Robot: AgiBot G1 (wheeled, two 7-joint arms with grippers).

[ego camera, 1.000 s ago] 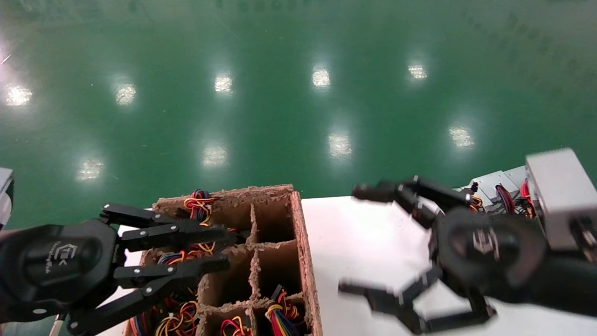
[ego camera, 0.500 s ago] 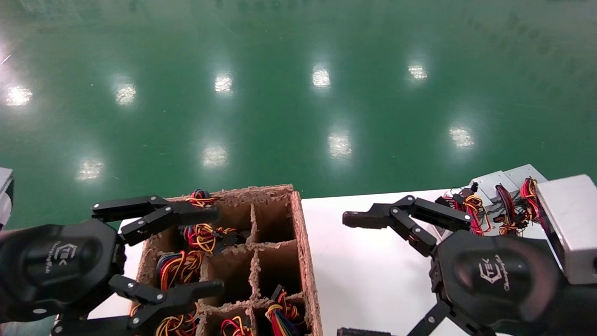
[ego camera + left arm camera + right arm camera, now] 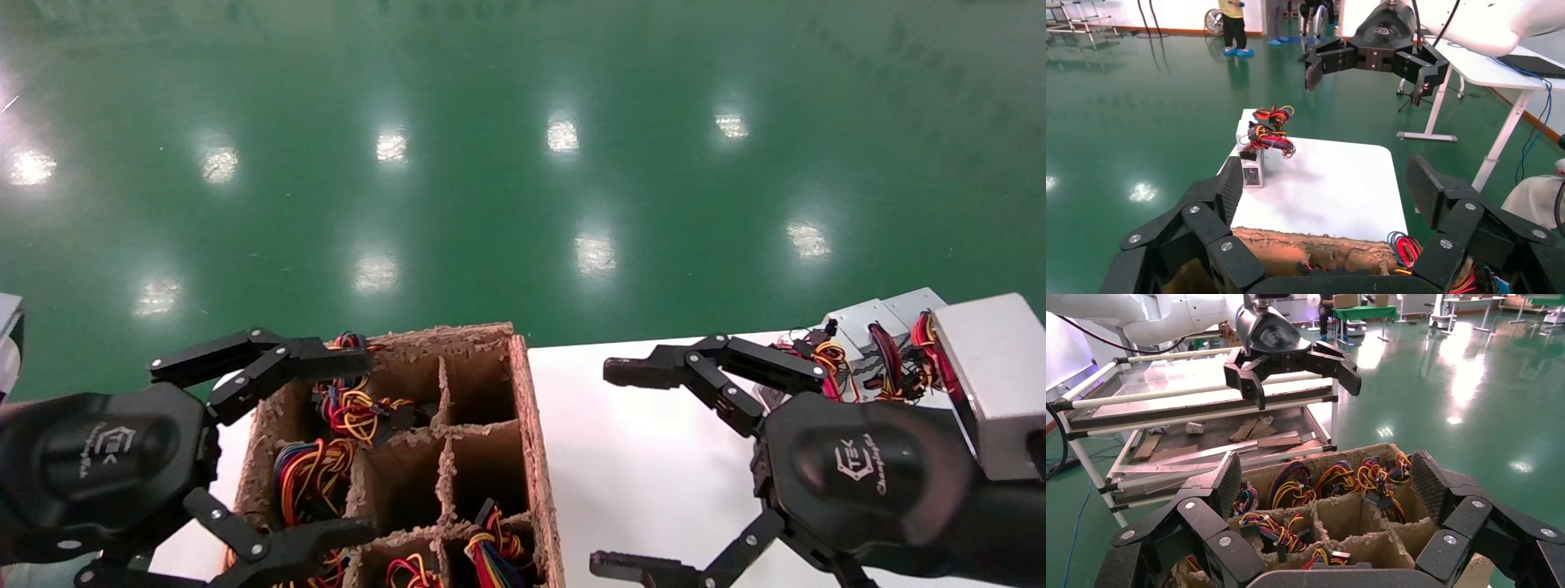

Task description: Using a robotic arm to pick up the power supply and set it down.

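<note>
A silver-grey power supply (image 3: 874, 314) with red, yellow and orange wires (image 3: 825, 359) sits at the far right back corner of the white table (image 3: 645, 482). In the left wrist view it (image 3: 1251, 164) stands at the table's far corner. My right gripper (image 3: 605, 467) hovers open over bare table, left of the power supply and apart from it. Over the cardboard box (image 3: 535, 457), my left gripper (image 3: 359, 447) hangs wide open with nothing in it. The right wrist view looks between open fingers (image 3: 1229, 481) into the box.
The divided cardboard box (image 3: 1352, 508) holds wire bundles (image 3: 355, 412) in several cells; two middle cells look empty. A metal rack (image 3: 1199, 416) with scraps stands beyond it. Green floor lies past the table's edges. A silver camera cube (image 3: 981, 376) rides on my right wrist.
My left gripper's fingers have spread from a narrow gap to wide open over the box. The right gripper has shifted a little and settled, its fingers still wide open.
</note>
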